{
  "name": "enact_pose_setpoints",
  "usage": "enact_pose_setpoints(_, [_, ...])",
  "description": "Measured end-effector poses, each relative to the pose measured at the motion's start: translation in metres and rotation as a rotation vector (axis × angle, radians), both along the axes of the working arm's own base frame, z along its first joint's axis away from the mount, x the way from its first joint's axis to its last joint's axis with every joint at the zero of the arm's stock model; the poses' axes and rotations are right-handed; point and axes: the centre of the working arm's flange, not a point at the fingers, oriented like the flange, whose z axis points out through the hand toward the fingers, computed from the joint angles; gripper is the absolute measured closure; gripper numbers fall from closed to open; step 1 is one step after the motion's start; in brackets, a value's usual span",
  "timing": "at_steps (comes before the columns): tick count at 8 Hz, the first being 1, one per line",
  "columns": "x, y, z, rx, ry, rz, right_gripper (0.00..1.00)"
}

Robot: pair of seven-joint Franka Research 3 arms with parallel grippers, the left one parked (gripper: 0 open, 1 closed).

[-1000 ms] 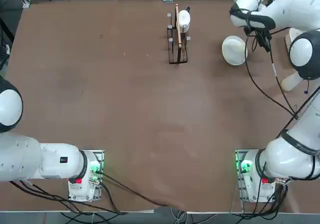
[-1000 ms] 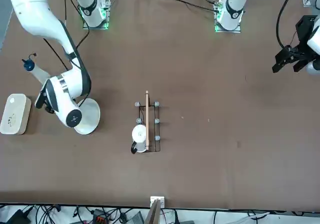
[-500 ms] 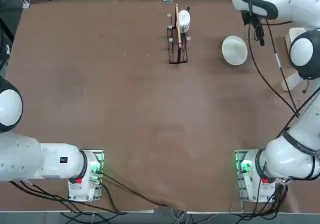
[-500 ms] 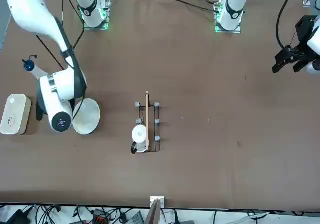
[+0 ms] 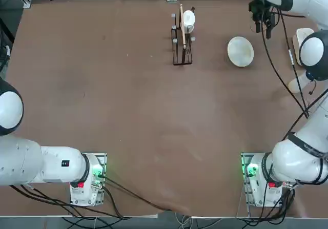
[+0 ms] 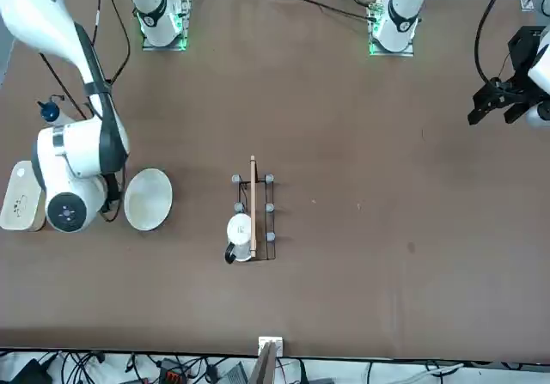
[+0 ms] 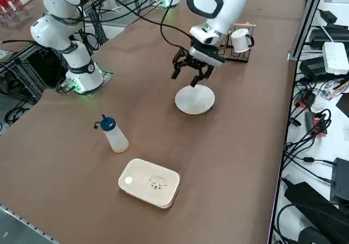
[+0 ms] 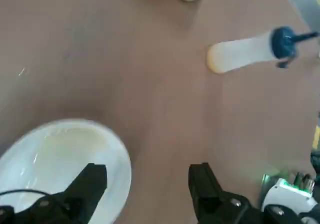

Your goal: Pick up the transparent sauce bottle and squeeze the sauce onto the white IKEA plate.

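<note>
We find right gripper (image 7: 192, 72) hanging above near edge of white IKEA plate (image 7: 194, 99), fingers (image 8: 87, 184) spread wide, nothing between them. Transparent sauce bottle (image 7: 114, 135) stands upright, blue cap up, well apart from plate, toward table's right edge. White rounded-rectangular container (image 7: 150, 182) lies just beyond bottle. White mug (image 7: 239, 40) sits in wire rack (image 5: 181, 44) farther along table (image 5: 128, 111).

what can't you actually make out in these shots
- Transparent sauce bottle: top view shows only part of it, behind the right arm; how much sauce it holds is unclear in any view.
- Rounded white container: cut by the frame edge in the wrist view, partly covered by the arm in the front view.
- Right end effector: open over the white IKEA plate; hidden behind the wrist in the front view.
</note>
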Motion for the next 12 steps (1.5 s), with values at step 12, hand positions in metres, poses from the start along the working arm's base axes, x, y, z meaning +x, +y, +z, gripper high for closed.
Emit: enact_pose_setpoints(12, [-0.076, 0.006, 0.245, 0.6, -0.134, 0.83, 0.0])
